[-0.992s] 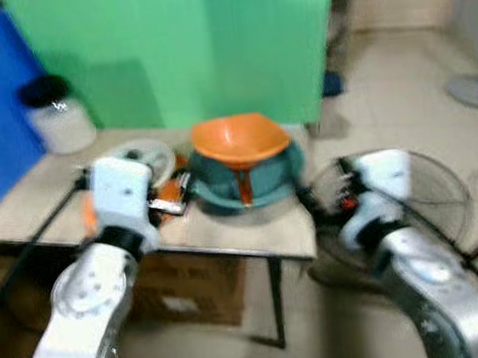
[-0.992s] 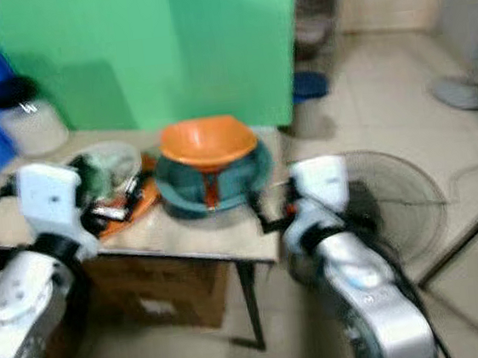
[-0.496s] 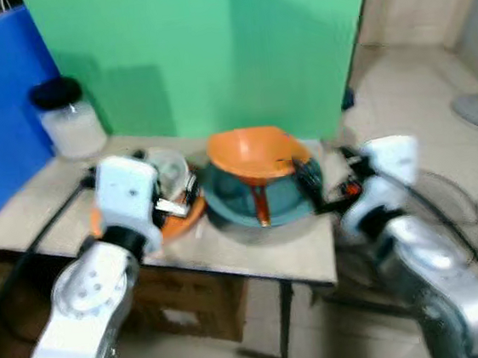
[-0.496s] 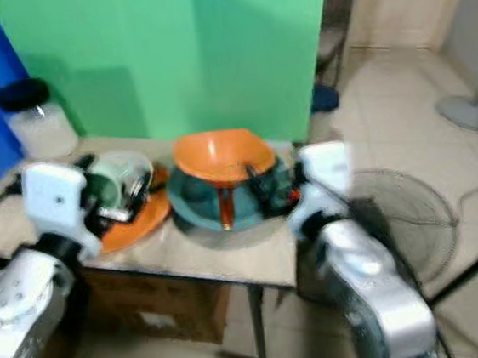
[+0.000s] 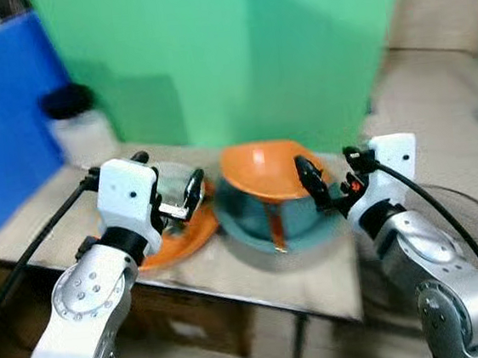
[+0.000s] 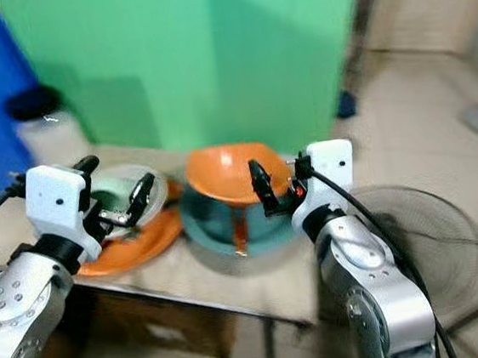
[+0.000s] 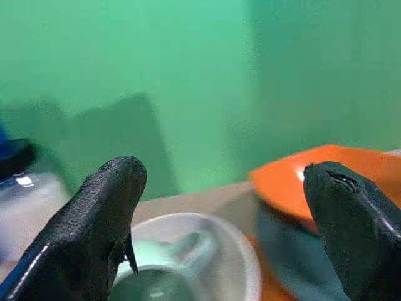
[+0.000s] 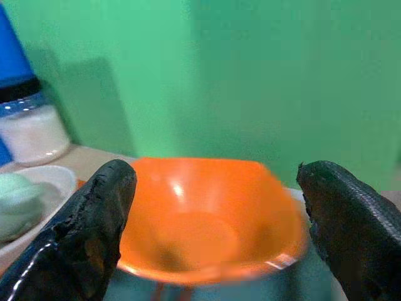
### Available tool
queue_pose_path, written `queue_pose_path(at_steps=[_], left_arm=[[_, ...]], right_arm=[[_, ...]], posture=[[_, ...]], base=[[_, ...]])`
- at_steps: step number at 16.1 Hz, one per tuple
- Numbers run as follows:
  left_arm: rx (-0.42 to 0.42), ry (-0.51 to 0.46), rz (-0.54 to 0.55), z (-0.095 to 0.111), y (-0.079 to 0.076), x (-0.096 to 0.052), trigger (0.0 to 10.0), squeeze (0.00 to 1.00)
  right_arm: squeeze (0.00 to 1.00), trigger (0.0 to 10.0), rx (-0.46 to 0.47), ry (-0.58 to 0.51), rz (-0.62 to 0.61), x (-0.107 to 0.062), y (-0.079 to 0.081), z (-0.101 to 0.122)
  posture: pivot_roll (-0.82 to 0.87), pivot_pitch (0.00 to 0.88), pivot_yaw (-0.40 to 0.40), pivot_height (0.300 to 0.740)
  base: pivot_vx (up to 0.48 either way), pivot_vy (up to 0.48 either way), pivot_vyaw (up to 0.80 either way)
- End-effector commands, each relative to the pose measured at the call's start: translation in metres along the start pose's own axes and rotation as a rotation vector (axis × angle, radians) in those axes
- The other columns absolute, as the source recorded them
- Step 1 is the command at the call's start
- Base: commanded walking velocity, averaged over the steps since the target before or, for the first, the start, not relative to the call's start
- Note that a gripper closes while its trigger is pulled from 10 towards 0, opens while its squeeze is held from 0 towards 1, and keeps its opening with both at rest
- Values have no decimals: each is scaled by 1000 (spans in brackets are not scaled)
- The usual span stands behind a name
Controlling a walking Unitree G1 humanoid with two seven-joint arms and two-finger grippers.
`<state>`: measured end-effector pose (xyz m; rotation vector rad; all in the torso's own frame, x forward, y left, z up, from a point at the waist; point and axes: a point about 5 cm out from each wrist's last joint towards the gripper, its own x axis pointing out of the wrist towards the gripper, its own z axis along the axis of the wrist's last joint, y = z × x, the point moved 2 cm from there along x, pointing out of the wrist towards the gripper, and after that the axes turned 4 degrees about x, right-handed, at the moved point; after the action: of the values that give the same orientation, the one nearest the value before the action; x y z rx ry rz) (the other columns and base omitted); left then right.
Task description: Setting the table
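A green screen (image 5: 226, 52) stands behind a small tabletop (image 5: 232, 274), with a blue panel (image 5: 2, 118) at its left. The right gripper (image 8: 216, 226), fingers spread wide and holding nothing, hovers by the tabletop's right edge, aimed at the orange bowl (image 8: 203, 216) that sits nested in a teal bowl (image 5: 282, 226) near the right end. The left gripper (image 7: 222, 219), also spread and empty, hangs over a white bowl (image 7: 188, 269) holding a pale green cup (image 7: 156, 276); these rest on an orange plate (image 5: 172, 237) left of the teal bowl. A black-lidded jar (image 5: 76, 132) stands at the tabletop's back left corner.
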<state>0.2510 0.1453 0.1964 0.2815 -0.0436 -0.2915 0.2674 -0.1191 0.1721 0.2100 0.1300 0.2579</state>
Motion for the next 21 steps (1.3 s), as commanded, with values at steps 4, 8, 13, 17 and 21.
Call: queue_pose_path(at_steps=[4,8,13,17,21], left_arm=[[14,-17,-20,5,1,3,10000,0],[16,-58,-152,14,-8,6,10000,0],[21,-56,-410,17,-26,-6,10000,0],[12,-9,-508,9,-30,-14,10000,0],[10,10,-543,5,-30,-17,10000,0]], right_arm=[[1000,10000,28,55,-2,8,0,0],[1000,10000,88,173,-128,21,-16,2],[424,10000,208,347,-237,28,-36,-4],[0,10000,436,462,-206,30,-33,-11],[0,2078,599,517,-184,32,-27,-19]], posture=[[152,0,25,740],[149,0,32,740],[151,0,24,740],[147,0,21,740],[145,0,24,740]], base=[[296,0,0],[0,0,0],[0,0,0],[0,0,0],[0,0,0]])
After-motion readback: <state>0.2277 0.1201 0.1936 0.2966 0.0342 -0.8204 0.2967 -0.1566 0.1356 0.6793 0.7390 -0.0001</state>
